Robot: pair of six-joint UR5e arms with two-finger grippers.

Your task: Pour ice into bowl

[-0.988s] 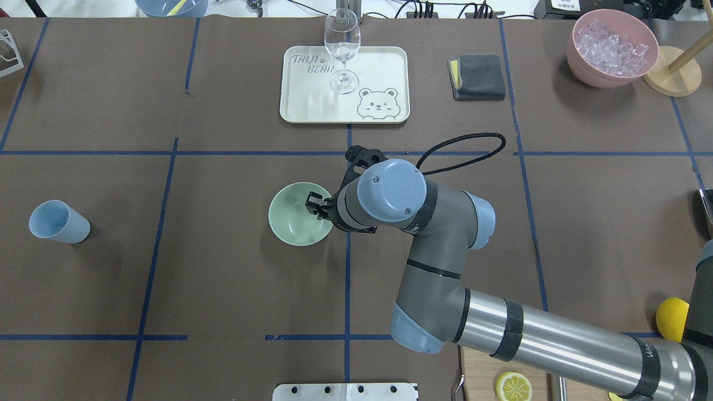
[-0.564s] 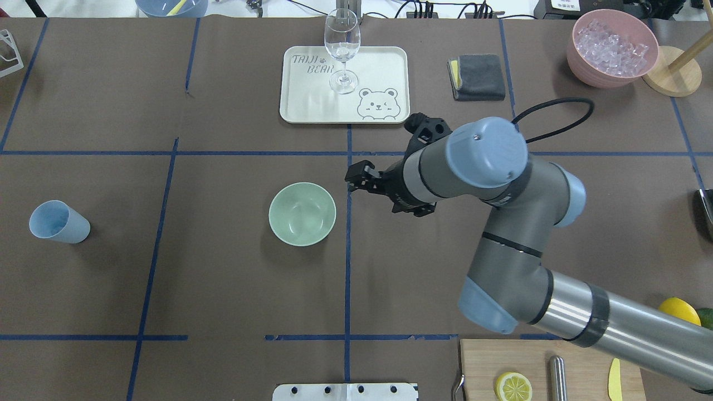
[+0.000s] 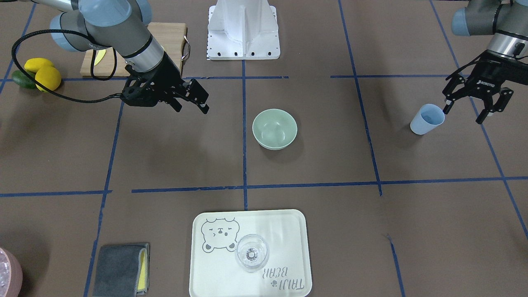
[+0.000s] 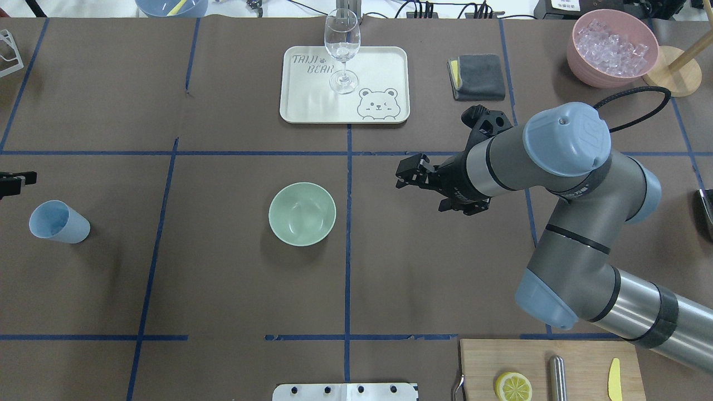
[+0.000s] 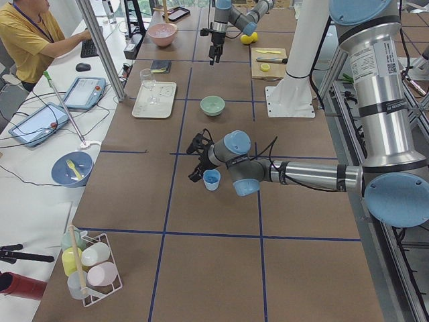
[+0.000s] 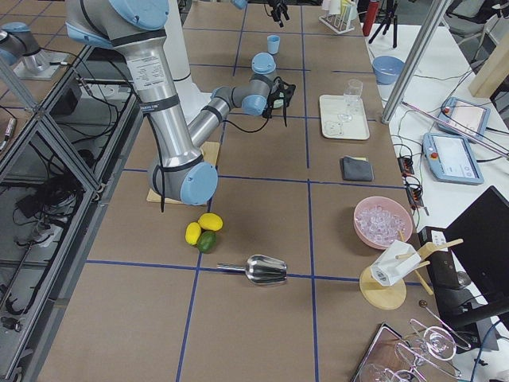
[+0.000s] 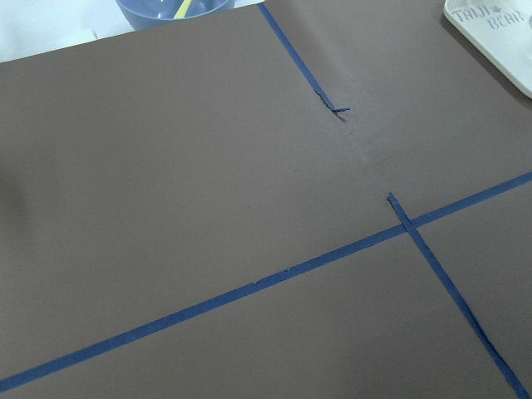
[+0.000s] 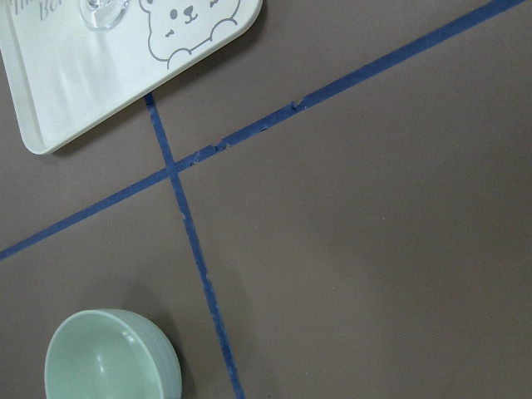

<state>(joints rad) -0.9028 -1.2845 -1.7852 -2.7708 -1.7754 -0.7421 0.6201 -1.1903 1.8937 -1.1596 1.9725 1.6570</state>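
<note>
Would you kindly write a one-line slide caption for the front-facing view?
Green bowl sits empty mid-table; the right pincer hangs open to one side, the left pincer open by the blue cup.

The right end effector [image 4: 403, 175] hangs tilted right of centre, its fingers parted and empty. The left end effector [image 3: 465, 111] points down at far left, fingers spread wide.

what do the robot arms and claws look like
Both arms are silver-grey metal tubes with rounded pale blue joint caps and black bands; the right arm shows this best, the left arm matches. Each ends in a black two-finger claw. The left claw bears small white lettering. A black braided cable loops off the right arm's wrist near the right claw.
</note>
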